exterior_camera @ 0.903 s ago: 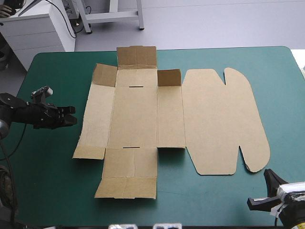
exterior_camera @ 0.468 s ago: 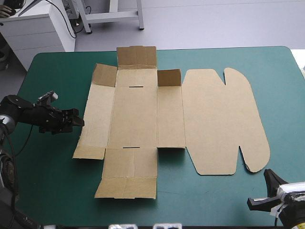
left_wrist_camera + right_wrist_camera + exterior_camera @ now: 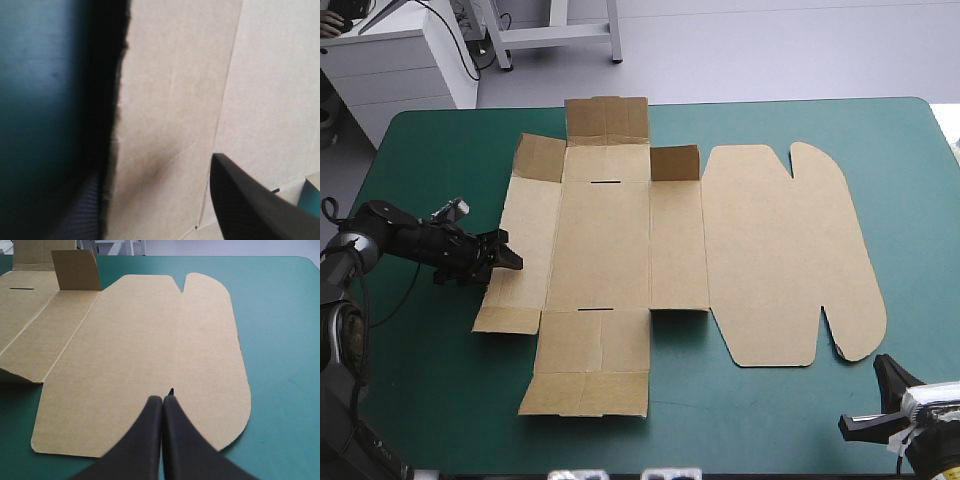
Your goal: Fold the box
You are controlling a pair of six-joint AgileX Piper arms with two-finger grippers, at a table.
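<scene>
box: a brown cut sheet, spread open across the middle of the table, inside face up.
table: teal-green cover, bare on either side of the box.
lid: the big rounded panel on the box's right side. It lies flat on the cover, with a notch in its far edge and another in its near edge.
far panel: tilts up from the sheet at the table's far edge.
corner flaps: one on each side of the far panel, both raised. The right one stands close to upright in the right wrist view.
near panel: lies flat toward the table's near edge, with a small flap flat just to its left.
slots: two thin cuts in the middle panel, one toward its far end and one toward its near end.
left end effector: low at the box's left edge, about midway along it, pointing in at the board. Its fingers stand apart, open. In its wrist view the board's edge runs between them with a dark shadow along it, one finger over the board and the other on the cover side. I cannot tell whether either touches the board.
right end effector: by the table's near right corner, just beside the lid's near edge. Its fingers are pressed into one point, closed on nothing, and aimed at the lid's near notch.
</scene>
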